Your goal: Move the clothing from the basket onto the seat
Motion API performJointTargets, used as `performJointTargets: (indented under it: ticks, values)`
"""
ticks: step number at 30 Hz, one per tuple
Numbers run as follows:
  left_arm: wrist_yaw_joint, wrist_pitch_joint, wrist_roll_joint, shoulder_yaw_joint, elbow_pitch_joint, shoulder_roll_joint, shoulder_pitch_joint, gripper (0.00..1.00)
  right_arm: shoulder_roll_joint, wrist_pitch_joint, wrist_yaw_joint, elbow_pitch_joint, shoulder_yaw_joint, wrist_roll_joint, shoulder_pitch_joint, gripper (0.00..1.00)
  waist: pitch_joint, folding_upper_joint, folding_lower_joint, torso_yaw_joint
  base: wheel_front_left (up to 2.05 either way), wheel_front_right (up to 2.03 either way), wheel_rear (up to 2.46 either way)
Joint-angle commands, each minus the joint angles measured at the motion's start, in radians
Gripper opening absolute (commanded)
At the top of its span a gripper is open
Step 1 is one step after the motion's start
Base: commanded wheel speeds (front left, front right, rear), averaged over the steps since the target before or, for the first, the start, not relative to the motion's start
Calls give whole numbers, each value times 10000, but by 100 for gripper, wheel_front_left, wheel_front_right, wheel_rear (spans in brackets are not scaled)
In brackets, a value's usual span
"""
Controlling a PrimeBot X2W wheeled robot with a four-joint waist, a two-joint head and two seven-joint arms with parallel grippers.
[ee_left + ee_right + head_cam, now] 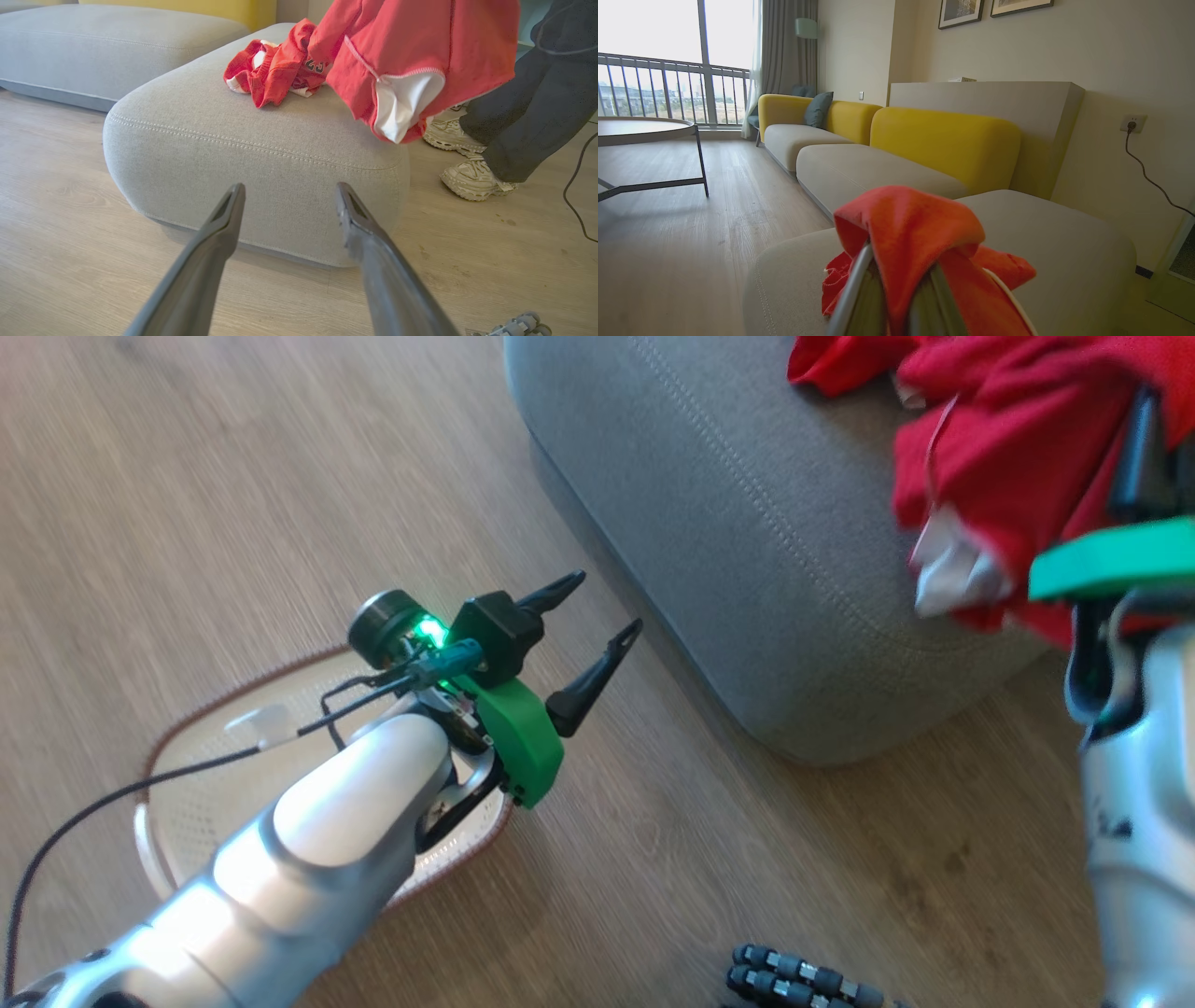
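1 soft red garment [271, 70] already lies upper-centre on the large grey upholstered seat [233, 140] and the cream perforated plastic basket [201, 803] at lower left looks empty where it shows, apparently leaving just the white-lined red garment [411, 60], clamped in the closed right gripper [899, 280] above the seat at upper right, while the left gripper [607, 602] gapes wide, holding nothing.

Dark block numerals [314, 66] are showing on the crumpled red garment [273, 77] that is lying on the grey seat [243, 140]. They are appearing to read "23", though folds are hiding part of them. The framed pictures [961, 11] on the wall are showing too small for any lettering to be read.
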Motion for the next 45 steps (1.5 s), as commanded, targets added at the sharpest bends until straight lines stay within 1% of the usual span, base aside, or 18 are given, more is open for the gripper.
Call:
performJointTargets:
  ticks: [1,5,8,10,14,18,22,25,28,29,32,37,41,44,45]
  values:
    - [115,46,99,304,-456,284,-394,100,-232,-51,69,-128,66,-101,-689,0,462,0,0,6,0,0,0]
    - [203,330,204,240,-988,603,-474,100,-626,-51,69,243,-358,-247,-1832,0,1124,0,0,257,0,0,0]
    - [240,530,255,210,-1322,845,-534,100,-763,-51,69,335,-772,-414,-2599,0,1554,0,0,421,0,0,0]
    - [278,641,285,185,-1545,966,-550,100,-1006,-51,69,515,-993,-523,-3164,0,1787,0,0,549,0,0,0]
    - [345,812,302,194,-1922,1219,-591,100,-1418,-51,69,899,-1564,-1026,-4115,0,2234,0,0,772,0,0,0]
    - [371,964,358,173,-2236,1423,-694,100,-1756,59,69,1764,-2408,-1451,-5317,0,2716,0,0,1015,0,0,0]
    - [367,1073,425,117,-2486,1543,-813,100,-2380,232,69,2535,-3176,-2108,-6346,0,3197,0,0,1344,0,0,0]
    - [379,1116,455,97,-2614,1650,-856,100,-2849,438,69,2987,-3939,-2711,-6936,0,3544,0,0,1589,0,0,0]
    - [411,1097,475,108,-2719,1765,-871,100,-3072,652,69,3341,-4685,-3274,-7271,0,3829,0,0,1835,0,0,0]
    - [411,1097,475,108,-2719,1765,-871,100,-3072,652,69,3341,-4685,-3274,-7271,0,3829,0,0,1835,0,0,0]
    - [418,1046,483,105,-2774,1813,-892,100,-3077,744,69,3677,-5331,-3701,-7238,0,4048,0,0,2066,0,0,0]
    - [436,949,490,99,-2777,1856,-927,100,-2656,968,69,4456,-6372,-4207,-6754,0,4295,0,0,2359,0,0,0]
    - [425,888,493,88,-2749,1832,-1015,100,-2346,821,69,5233,-6992,-4319,-6294,0,4373,0,0,2528,0,0,0]
    - [435,812,474,94,-2682,1762,-1063,100,-2411,555,69,5988,-7166,-4331,-5972,0,4317,0,0,2653,0,0,0]
    - [438,783,469,90,-2646,1737,-1069,100,-2447,457,69,6264,-7170,-4314,-5849,7,4280,0,0,2687,0,0,0]
